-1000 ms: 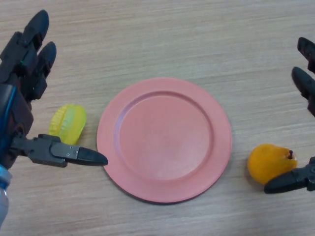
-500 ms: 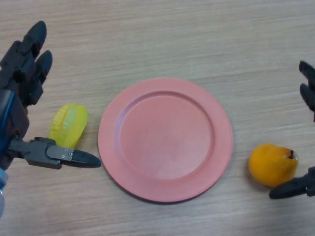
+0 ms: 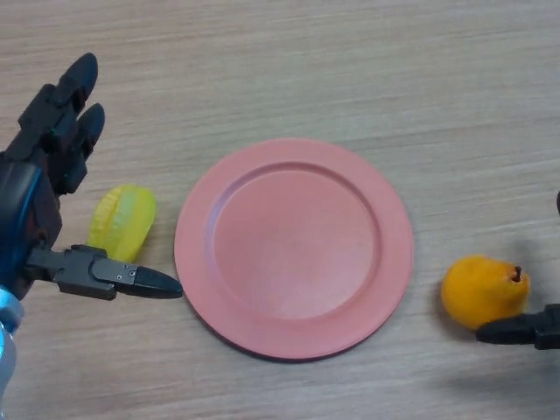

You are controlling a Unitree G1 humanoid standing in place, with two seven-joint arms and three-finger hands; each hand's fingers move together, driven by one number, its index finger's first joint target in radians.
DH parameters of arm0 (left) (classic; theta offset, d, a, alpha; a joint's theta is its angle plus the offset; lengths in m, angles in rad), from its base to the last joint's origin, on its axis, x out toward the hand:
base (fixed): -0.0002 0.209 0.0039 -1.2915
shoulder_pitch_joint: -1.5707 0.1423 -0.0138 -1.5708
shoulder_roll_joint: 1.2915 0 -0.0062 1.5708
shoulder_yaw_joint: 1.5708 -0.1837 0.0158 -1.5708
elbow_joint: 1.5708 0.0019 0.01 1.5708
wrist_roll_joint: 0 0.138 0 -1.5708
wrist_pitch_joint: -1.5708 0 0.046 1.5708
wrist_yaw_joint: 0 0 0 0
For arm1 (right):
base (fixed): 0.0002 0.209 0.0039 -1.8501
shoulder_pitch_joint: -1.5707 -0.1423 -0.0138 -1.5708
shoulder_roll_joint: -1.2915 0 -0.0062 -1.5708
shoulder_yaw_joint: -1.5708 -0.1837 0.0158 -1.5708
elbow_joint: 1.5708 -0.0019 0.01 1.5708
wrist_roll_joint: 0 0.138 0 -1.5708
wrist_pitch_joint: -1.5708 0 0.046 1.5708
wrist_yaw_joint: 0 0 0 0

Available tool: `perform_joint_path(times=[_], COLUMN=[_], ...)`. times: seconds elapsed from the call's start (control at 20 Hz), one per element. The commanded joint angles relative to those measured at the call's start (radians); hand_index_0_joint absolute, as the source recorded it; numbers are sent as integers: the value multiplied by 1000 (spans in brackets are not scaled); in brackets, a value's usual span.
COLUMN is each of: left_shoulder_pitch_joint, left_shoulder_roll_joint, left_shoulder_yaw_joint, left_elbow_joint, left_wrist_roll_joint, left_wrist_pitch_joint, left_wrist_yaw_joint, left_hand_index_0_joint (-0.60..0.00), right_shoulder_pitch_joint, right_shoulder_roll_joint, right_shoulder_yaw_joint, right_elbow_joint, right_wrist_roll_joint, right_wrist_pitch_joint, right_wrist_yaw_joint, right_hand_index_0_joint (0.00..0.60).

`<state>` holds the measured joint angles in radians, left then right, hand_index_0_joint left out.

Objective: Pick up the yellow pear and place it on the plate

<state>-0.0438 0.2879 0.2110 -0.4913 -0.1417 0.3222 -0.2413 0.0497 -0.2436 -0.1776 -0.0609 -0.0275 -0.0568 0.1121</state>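
The yellow-orange pear [image 3: 484, 290] lies on the wooden table to the right of the pink plate [image 3: 293, 171], stem pointing right. My right hand [image 3: 523, 330] shows only at the right edge; its straight thumb lies just below the pear, apart from it, holding nothing. My left hand [image 3: 31, 206] is open at the left, with its fingers [image 3: 68, 114] stretched up and its thumb [image 3: 118, 277] pointing right below a yellow-green star fruit [image 3: 122, 221]. It does not hold the star fruit. Nothing lies on the plate.
The wooden table [image 3: 350, 70] extends to all sides of the plate. The star fruit lies between my left hand and the plate's left rim.
My right hand has come down toward the table beside the pear, so its fingers have left the view and only the thumb remains. My left hand has shifted slightly. The pear has not moved.
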Motion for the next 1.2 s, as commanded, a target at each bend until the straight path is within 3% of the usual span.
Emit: perform_joint_path(times=[0.05, 0.2, 0.55, 0.65, 0.7, 0.8, 0.95, 1.2], left_shoulder_pitch_joint=[-29, -41, -46, -51, -55, -57, -49, -3], left_shoulder_roll_joint=[39, 43, 47, 48, 49, 45, 39, 18], left_shoulder_yaw_joint=[72, 81, 107, 108, 106, 95, 87, 64], left_elbow_joint=[-51, -49, -71, -69, -64, -52, -52, -137], left_wrist_roll_joint=[-30, -52, -55, -53, -63, -76, -80, -133], left_wrist_pitch_joint=[-169, -205, -254, -261, -258, -256, -244, -119], left_wrist_yaw_joint=[28, 93, 177, 189, 198, 223, 220, 122], left_hand_index_0_joint=[0, 0, 0, 0, 0, 0, 0, 0], right_shoulder_pitch_joint=[-30, -16, -39, -47, -51, -55, -38, -57], right_shoulder_roll_joint=[-32, -14, -21, -26, -31, -43, -33, -33], right_shoulder_yaw_joint=[-13, 20, 39, 36, 31, 25, 23, 33], right_elbow_joint=[-19, -38, 117, 144, 156, 155, 86, 16], right_wrist_roll_joint=[-10, 40, -56, -91, -112, -167, -114, -132], right_wrist_pitch_joint=[-189, -134, -230, -239, -232, -196, -119, -26], right_wrist_yaw_joint=[-54, -41, -123, -155, -181, -226, -185, -147], right_hand_index_0_joint=[0, 0, 0, 198, 348, 580, 600, 600])
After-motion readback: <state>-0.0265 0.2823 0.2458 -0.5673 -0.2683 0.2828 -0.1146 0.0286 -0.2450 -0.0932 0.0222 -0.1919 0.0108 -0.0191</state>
